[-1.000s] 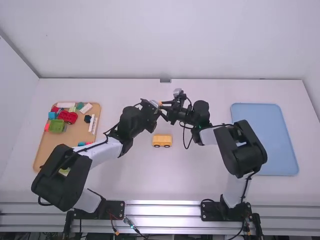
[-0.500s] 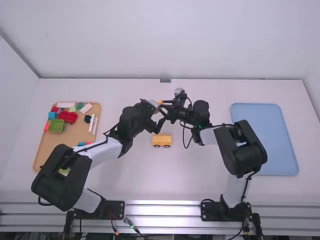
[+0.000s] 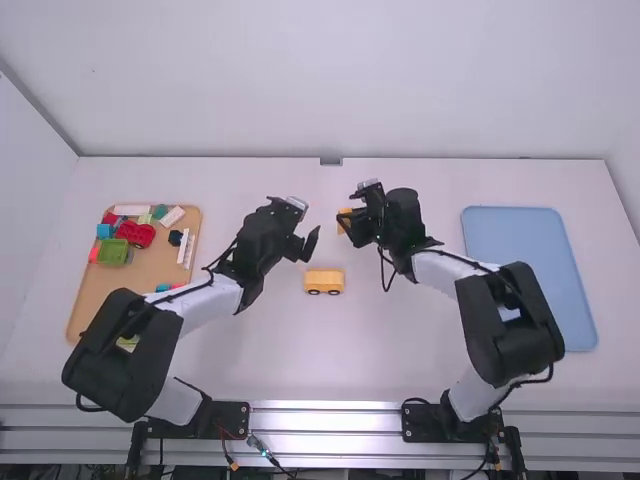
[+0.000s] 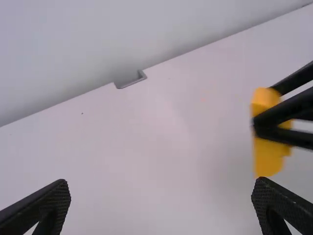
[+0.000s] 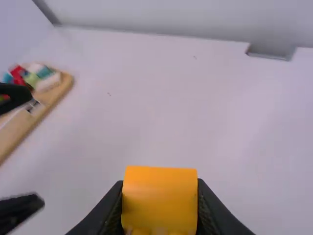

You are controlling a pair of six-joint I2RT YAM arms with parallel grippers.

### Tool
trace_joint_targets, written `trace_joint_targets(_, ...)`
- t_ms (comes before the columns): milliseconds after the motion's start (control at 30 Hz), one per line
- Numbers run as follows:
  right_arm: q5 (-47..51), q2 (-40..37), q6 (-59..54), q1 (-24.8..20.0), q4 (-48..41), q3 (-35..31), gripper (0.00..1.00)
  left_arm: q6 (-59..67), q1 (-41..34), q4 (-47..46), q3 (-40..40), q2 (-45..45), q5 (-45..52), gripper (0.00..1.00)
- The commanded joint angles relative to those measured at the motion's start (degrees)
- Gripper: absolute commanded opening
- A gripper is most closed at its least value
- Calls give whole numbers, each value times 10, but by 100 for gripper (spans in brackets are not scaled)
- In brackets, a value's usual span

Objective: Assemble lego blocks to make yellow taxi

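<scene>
Right gripper (image 3: 345,221) pinches a yellow lego block (image 5: 159,198); left gripper (image 3: 311,217), spread, is left of it; nearer the arm bases sits a yellow wheeled lego vehicle (image 3: 324,280).

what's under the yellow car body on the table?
Two dark wheels show along the near lower edge of the yellow car body. The body hides the rest of its underside, so far-side wheels can't be confirmed.

The right claw (image 3: 346,219) has backed away, carrying a yellow block (image 5: 159,197).
</scene>
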Motion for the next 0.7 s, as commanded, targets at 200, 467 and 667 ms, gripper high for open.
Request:
trace_joint_targets(200,33,-15,-329,-11,-400,202,19,102,97,-207,90,-29,166,99)
trace_joint_targets(467,149,-3,-501,5,-598,219,28,180,173,-320,160,-29,230,99)
trace_joint_targets(667,220,17,-551,42,-612,199,22,180,199,-309,161,-29,285,99)
